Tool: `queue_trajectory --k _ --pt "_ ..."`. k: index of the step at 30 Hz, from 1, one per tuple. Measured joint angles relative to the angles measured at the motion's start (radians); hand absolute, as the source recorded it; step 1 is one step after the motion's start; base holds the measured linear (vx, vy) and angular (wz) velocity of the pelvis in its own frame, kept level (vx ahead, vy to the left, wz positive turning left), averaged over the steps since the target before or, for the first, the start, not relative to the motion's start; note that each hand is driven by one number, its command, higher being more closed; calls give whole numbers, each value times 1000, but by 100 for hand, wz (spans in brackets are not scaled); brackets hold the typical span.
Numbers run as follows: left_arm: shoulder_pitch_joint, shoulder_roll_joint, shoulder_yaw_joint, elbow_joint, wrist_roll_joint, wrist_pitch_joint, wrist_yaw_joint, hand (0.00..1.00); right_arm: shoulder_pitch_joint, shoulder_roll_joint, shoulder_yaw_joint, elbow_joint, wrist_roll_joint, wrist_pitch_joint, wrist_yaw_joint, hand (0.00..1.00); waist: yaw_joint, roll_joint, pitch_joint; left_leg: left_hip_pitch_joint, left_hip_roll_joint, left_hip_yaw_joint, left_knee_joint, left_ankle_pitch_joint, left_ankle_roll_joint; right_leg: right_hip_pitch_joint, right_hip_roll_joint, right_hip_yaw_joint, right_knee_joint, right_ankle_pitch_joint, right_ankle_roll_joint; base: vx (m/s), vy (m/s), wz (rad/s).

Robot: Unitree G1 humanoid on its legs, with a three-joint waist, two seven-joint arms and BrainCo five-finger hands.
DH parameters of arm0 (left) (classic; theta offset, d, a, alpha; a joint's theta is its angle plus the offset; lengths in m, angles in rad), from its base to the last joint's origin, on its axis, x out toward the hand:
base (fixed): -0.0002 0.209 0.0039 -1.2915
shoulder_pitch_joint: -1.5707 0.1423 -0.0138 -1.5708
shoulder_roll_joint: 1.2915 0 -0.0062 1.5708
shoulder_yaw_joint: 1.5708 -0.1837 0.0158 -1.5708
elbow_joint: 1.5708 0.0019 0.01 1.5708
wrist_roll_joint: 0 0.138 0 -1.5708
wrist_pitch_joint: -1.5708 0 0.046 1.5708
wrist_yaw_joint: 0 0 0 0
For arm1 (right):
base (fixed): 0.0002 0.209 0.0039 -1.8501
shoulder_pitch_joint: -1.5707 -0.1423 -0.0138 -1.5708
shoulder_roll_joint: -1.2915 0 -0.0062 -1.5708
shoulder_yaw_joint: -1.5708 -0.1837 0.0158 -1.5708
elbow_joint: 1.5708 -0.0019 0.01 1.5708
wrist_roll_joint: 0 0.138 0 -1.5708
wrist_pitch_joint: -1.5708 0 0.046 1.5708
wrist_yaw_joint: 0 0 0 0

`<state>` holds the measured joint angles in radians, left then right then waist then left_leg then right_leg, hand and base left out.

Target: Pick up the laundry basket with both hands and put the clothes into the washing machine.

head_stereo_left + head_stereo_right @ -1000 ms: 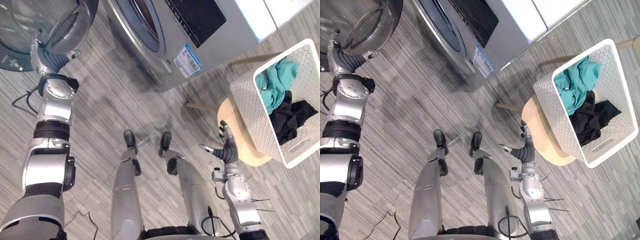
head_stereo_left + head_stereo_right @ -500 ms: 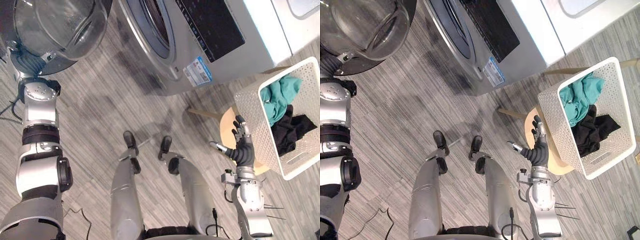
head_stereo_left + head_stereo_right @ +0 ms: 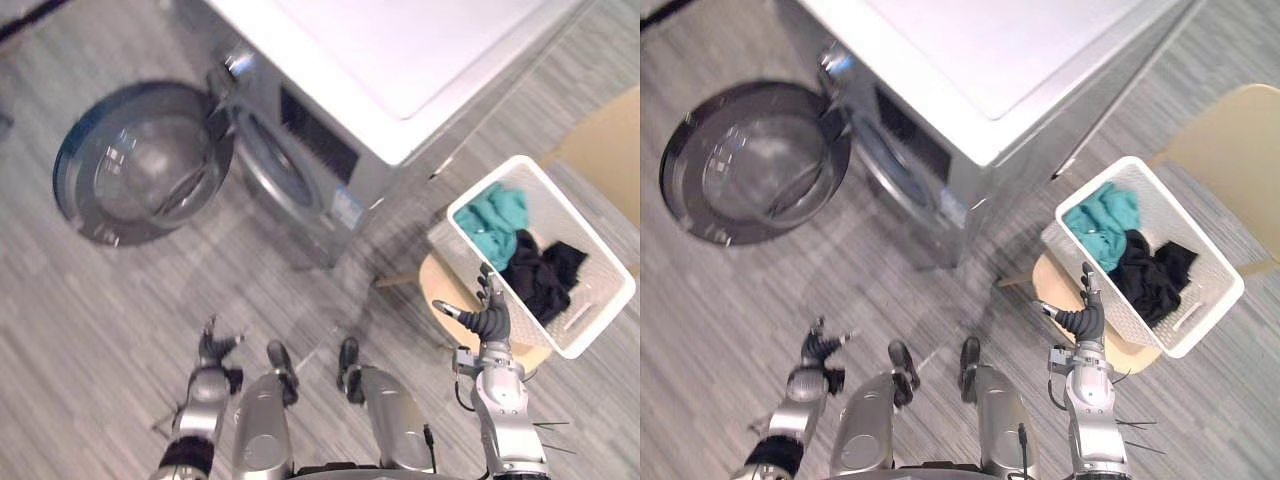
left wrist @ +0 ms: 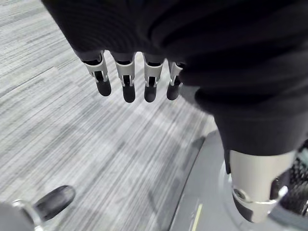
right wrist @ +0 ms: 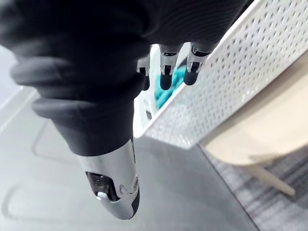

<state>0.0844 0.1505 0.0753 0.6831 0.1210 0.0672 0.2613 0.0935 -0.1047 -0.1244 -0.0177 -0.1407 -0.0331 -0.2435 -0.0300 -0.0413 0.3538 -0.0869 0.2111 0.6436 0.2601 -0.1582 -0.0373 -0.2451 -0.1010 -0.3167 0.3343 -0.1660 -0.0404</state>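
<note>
Basket: a white perforated laundry basket point(image 3: 452, 245) sits at the right of the frame on the round seat of a pale wooden chair point(image 3: 440, 295), tipped a little, with its open top facing up.
Clothes: a teal garment point(image 3: 490, 222) lies in the end of the basket nearer the machine, and a black garment point(image 3: 535, 272) lies beside it toward the far end; both are inside the basket.
Washing machine: a silver-grey washing machine point(image 3: 400, 60) takes up the upper middle of the frame, its front facing lower left and its white top plain. It stands near the basket but apart from it.
Door: the round glass door point(image 3: 145, 190) is swung wide open at the upper left, beside the drum opening point(image 3: 265, 165).
Right hand: the right hand point(image 3: 491, 318) is raised at the lower right, just beside the basket's near side wall. Its fingers point(image 5: 165, 77) are straight and spread along the perforated wall below the rim, the thumb is held apart, and nothing is clasped. I cannot tell whether the fingertips touch the wall.
Left hand: the left hand point(image 3: 212, 350) hangs low at the lower left over the grey striped floor point(image 3: 100, 330), well apart from the basket and below the door. Its fingers point(image 4: 127, 82) are straight and relaxed and hold nothing.
</note>
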Motion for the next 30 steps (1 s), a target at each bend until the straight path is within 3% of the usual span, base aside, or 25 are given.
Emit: queue_trajectory --k 1,2,3,4,5,6,8,9,10,11,13,14,15,16,17,18,19,22,26,30 --pt "23 -6 5 27 3 -1 0 0 -26 -13 2 36 -11 0 -2 0 1 11 -20 42 20 59 13 -30 -14 35 -64 -156 22 -12 -27 55 86 -151" --pt "34 -10 6 42 4 -1 0 0 -32 -20 4 52 -12 0 -2 0 2 19 -34 55 36 88 31 -47 -22 51 -87 -225 31 -17 -37 118 45 -153" --pt "52 -13 6 66 8 -2 -2 0 -42 -30 7 74 -30 0 -2 0 7 34 -56 72 74 131 88 -87 -40 78 -105 -309 32 -21 -10 195 -1 -141" --pt "57 -21 6 94 10 -2 -10 0 -40 -34 8 80 -39 2 -2 0 5 50 -66 89 122 173 156 -115 -57 84 -85 -295 41 -26 32 210 -27 -129" --pt "57 -26 7 106 11 -3 -15 0 -36 -35 12 80 -42 2 -2 0 4 54 -69 98 144 187 197 -122 -57 85 -73 -274 51 -35 32 239 -69 -111" --pt "58 -28 17 130 27 -6 -22 0 -20 -39 29 81 -56 4 1 0 7 52 -72 100 201 181 312 -119 -48 86 -53 -236 71 -50 31 231 -132 -115" --pt "73 -39 16 167 50 -6 -24 0 -10 -50 52 81 -69 4 8 0 10 70 -78 91 295 125 497 -98 31 118 -9 -188 84 -63 17 255 -131 -127" --pt "81 -41 19 177 51 -6 -30 0 -5 -56 53 80 -75 4 7 0 13 80 -85 63 335 48 608 -36 117 142 20 -158 77 -62 13 188 -57 -97" --pt "86 -38 19 177 51 -6 -33 0 -3 -61 54 80 -76 5 7 0 17 80 -88 30 335 -14 652 23 132 156 23 -136 68 -63 10 285 -54 -115" --pt "90 -34 15 183 52 -11 -39 0 -2 -74 66 82 -77 5 3 0 20 71 -95 -27 289 -150 721 30 88 176 21 -78 41 -64 7 241 5 -90" --pt "89 -35 13 185 51 -18 -40 0 -9 -95 74 84 -79 6 4 0 24 67 -95 -73 215 -238 704 -52 48 194 7 -28 13 -57 17 247 35 -80" --pt "89 -40 11 185 51 -30 -41 0 -9 -113 94 95 -91 6 6 0 42 59 -90 -93 154 -275 607 -89 29 228 -9 9 -20 -45 35 164 76 -62" --pt "90 -41 7 185 51 -35 -41 0 -11 -121 103 107 -100 6 9 0 48 59 -91 -97 135 -287 553 -91 29 247 -13 18 -33 -38 41 247 176 -67" --pt "90 -43 3 184 51 -36 -42 0 -28 -135 132 142 -122 6 9 0 51 57 -93 -100 84 -323 390 -84 17 271 -23 35 -55 -25 58 161 137 -45" --pt "92 -49 2 184 51 -36 -42 0 -41 -147 149 161 -131 6 11 0 52 67 -98 -92 60 -343 286 -58 -9 277 -20 44 -63 -16 68 231 262 -66" --pt "100 -74 -5 192 51 -35 -43 0 -57 -186 185 175 -157 5 15 0 61 115 -121 -90 49 -381 91 97 -46 280 11 67 -86 -5 87 172 205 -70" --pt "93 -74 -4 208 51 -36 -43 0 -79 -178 205 206 -180 7 25 0 70 95 -123 -67 24 -368 97 85 -43 294 -5 100 -120 8 116 209 236 -56" --pt "92 -46 -7 214 72 -43 -43 0 -114 -195 204 220 -222 3 30 0 72 58 -123 -61 -24 -365 65 81 -35 320 -44 99 -198 35 140 117 126 5" --pt "91 -41 -8 222 73 -46 -43 0 -251 -274 294 353 -259 0 32 0 75 67 -116 -71 -46 -366 43 90 -21 306 -58 94 -202 43 148 10 55 6" --pt "50 -43 -26 221 71 -58 -36 0 -470 -384 387 511 -299 1 29 0 80 111 -38 -164 -38 -375 26 132 -4 208 -46 85 -176 66 141 -95 0 2"
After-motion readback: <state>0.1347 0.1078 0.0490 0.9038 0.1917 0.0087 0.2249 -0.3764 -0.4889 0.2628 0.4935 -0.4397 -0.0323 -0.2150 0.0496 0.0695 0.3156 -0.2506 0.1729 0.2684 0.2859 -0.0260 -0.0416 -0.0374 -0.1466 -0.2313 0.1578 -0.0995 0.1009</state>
